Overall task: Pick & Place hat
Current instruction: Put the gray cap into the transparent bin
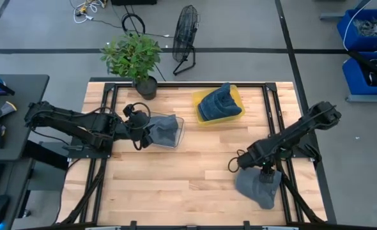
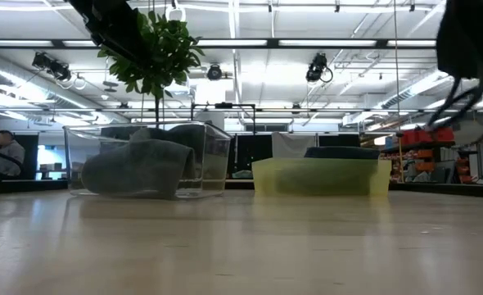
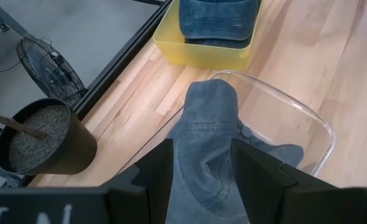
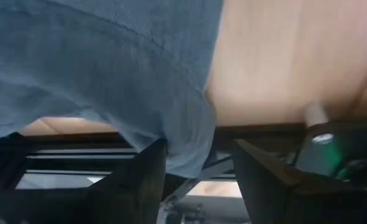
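A grey-blue hat lies in a clear container and drapes over its wall. My left gripper hovers open above it, one finger on each side of the hat. A dark blue hat sits in a yellow bin. A second grey hat lies at the table's near right corner. My right gripper is open right over it, with a fold of the hat between its fingers. My right gripper comes at the grey hat from above, at the table's near right corner. A hanging fold of cloth sits between the open fingers, close against one finger. I cannot tell whether they touch. The hat rests on the table.
A potted plant stands at the table's far left corner, just beyond the clear container. The black frame rails run along the table's sides. Bare wood stretches across the table's middle and near part. A fan stands on the floor behind.
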Controlling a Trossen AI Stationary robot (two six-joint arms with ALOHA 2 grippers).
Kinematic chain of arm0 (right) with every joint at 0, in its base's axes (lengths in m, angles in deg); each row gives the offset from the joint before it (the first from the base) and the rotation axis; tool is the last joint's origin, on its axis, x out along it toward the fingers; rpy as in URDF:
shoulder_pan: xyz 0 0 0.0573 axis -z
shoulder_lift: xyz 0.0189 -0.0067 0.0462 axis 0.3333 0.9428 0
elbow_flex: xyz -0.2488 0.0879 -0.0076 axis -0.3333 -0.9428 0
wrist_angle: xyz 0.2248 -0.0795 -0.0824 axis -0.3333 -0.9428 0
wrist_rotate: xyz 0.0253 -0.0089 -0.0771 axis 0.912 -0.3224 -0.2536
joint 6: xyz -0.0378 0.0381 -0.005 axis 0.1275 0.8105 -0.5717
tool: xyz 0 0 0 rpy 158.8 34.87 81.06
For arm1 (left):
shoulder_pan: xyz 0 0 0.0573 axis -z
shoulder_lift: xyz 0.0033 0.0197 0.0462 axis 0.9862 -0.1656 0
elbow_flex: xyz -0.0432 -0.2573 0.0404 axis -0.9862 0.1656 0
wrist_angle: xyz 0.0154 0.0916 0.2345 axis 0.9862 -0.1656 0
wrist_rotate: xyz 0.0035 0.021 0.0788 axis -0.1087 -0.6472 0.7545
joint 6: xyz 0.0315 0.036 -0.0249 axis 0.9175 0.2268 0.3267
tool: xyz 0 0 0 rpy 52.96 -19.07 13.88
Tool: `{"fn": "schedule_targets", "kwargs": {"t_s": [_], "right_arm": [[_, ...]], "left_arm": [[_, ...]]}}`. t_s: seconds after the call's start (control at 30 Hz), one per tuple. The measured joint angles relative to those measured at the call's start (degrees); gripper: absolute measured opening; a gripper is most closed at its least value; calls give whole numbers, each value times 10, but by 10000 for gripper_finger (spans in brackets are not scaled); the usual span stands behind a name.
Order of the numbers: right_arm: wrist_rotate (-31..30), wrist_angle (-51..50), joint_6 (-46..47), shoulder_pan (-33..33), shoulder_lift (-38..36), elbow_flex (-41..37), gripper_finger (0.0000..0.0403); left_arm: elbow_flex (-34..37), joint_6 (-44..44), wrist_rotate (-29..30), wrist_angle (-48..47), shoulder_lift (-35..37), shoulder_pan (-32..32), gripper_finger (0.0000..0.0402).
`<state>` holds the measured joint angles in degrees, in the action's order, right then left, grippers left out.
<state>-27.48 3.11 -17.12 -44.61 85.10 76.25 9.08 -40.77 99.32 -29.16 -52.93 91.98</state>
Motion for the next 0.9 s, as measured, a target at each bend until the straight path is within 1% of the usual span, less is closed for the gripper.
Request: {"fn": "schedule_targets", "kwargs": {"t_s": [0.13, 0.37, 0.47, 0.53, 0.6, 0.7, 0.77, 0.8, 0.9], "right_arm": [[19, 36, 15, -8, 0, -27, 190], [28, 115, 25, -8, 0, -27, 190], [31, 189, 34, -8, 0, -26, 184], [22, 243, 34, -9, 0, -25, 167], [-9, 276, 38, -9, 0, -25, 137], [-56, 336, 50, -3, 0, -25, 71], [-67, 380, 49, 5, 0, -25, 24], [-68, 397, 49, 10, 0, -24, 14], [-76, 416, 49, 28, 0, 1, 19]], "left_arm": [[0, 0, 0, -1, 0, 0, 165], [0, 0, 0, -1, 0, 0, 165], [0, 0, 0, 0, 0, 0, 165], [0, 0, 0, 0, 0, 0, 165], [0, 0, 0, 0, 0, 0, 165], [0, 0, 0, 0, 0, 0, 165], [0, 0, 0, 0, 0, 0, 165], [0, 0, 0, 0, 0, 0, 165], [0, 0, 0, 0, 0, 0, 165]]}}
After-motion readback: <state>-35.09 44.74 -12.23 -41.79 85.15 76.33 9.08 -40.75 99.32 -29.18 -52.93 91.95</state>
